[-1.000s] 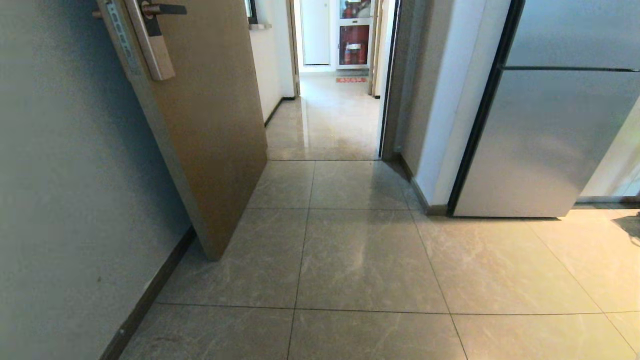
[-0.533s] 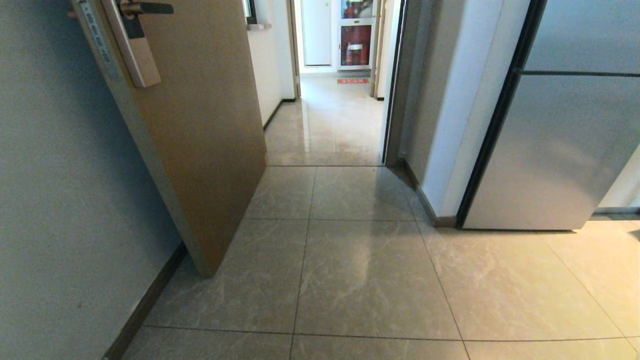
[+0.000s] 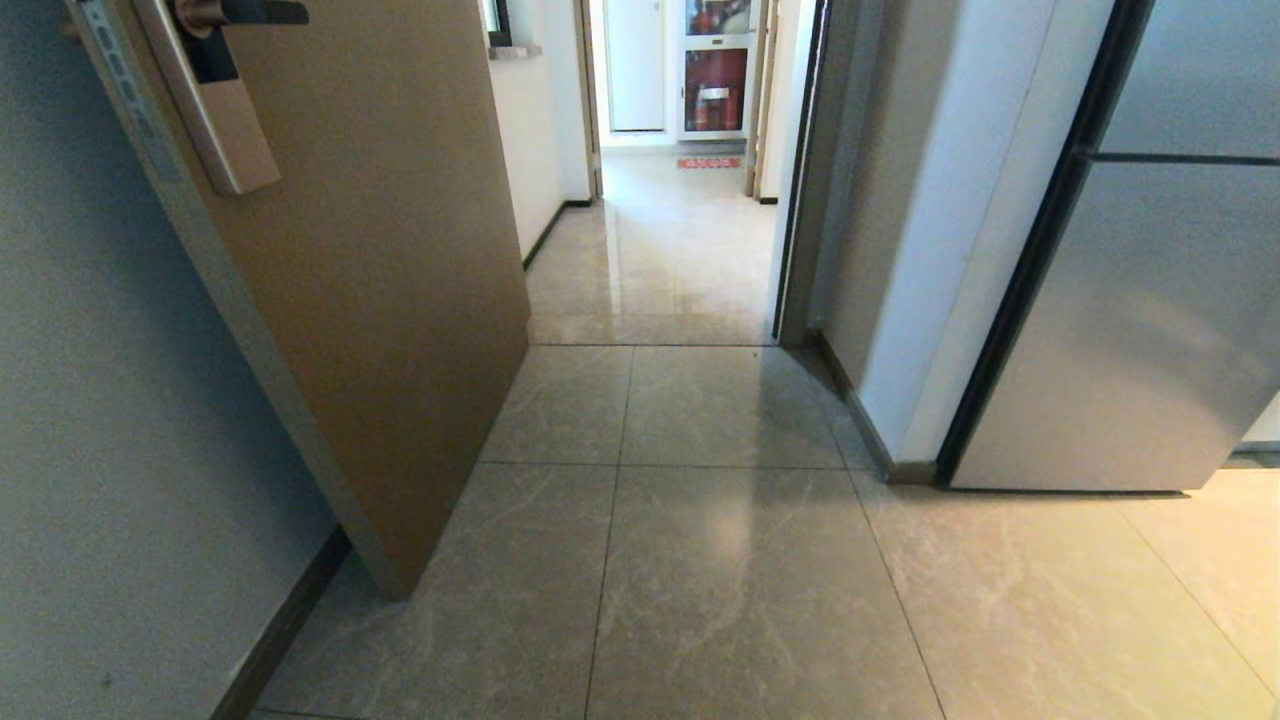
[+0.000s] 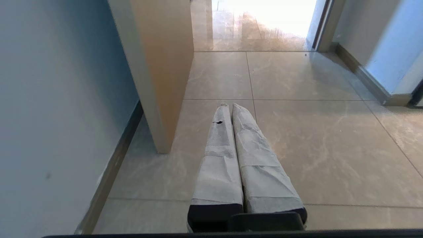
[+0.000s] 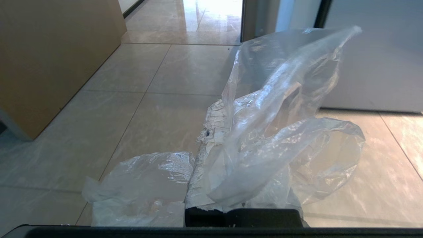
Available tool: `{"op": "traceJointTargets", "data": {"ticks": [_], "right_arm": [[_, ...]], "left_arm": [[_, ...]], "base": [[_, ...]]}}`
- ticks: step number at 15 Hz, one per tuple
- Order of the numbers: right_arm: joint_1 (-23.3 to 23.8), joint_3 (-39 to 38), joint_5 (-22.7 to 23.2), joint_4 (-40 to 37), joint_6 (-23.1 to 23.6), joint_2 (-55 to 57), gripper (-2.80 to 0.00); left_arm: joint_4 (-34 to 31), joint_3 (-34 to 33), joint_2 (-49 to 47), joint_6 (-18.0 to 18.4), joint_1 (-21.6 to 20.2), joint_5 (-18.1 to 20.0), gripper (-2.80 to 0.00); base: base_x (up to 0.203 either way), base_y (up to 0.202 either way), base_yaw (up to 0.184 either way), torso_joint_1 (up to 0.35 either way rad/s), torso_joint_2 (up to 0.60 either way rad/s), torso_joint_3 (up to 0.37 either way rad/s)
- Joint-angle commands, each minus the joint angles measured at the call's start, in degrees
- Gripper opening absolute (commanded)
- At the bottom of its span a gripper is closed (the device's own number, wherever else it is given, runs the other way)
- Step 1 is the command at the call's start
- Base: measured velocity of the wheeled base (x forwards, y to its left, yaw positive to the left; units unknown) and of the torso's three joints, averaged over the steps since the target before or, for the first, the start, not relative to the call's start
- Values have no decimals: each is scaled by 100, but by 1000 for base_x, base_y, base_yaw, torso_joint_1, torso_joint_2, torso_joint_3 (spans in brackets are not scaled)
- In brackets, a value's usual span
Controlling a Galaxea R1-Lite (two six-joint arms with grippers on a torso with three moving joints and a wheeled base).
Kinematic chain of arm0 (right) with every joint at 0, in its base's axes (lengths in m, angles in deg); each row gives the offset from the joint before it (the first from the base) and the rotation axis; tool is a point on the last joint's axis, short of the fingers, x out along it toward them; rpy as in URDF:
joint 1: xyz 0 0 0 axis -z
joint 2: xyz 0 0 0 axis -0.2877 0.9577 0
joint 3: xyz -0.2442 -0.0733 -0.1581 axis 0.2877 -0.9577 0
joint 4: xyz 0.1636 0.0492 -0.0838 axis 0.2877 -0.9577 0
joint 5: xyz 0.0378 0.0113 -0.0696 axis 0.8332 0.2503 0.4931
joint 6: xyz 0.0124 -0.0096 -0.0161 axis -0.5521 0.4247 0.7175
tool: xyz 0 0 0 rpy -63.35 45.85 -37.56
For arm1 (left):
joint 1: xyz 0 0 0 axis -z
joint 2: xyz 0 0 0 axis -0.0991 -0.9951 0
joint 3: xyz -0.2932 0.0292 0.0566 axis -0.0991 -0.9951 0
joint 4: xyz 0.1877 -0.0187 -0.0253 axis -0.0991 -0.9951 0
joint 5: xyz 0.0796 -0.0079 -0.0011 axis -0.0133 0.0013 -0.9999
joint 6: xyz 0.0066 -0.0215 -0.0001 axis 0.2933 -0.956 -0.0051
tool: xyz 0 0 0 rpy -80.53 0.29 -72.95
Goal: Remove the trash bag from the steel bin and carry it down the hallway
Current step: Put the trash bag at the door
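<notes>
One trash bag (image 5: 264, 132), clamped in the right gripper (image 5: 214, 125); one left gripper (image 4: 230, 107), fingers together, empty; one open door (image 3: 380, 300).

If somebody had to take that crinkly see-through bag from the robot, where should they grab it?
Probably the loose upper fold of the thin clear crinkled plastic trash bag, coming from above. It billows free over the shut right gripper, while lower down the plastic is bunched around the gripper's wrapped fingers, leaving little to pinch.

The trash bag (image 5: 264, 132), thin, clear and crinkled, billows above the tiled floor. The hallway (image 3: 670, 250) runs ahead, far through the doorway, its marbled tiles glossy.
</notes>
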Motion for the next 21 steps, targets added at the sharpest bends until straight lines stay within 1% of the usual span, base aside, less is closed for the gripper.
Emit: {"op": "traceJointTargets", "data": {"ticks": [1, 21], "right_arm": [[-2, 0, 0, 2, 3, 9, -280], [-2, 0, 0, 2, 3, 9, -280]], "left_arm": [[3, 0, -2, -2, 0, 0, -280], [3, 0, -2, 7, 0, 0, -280]], "base": [[197, 0, 1, 4, 2, 0], [192, 0, 0, 2, 2, 2]]}}
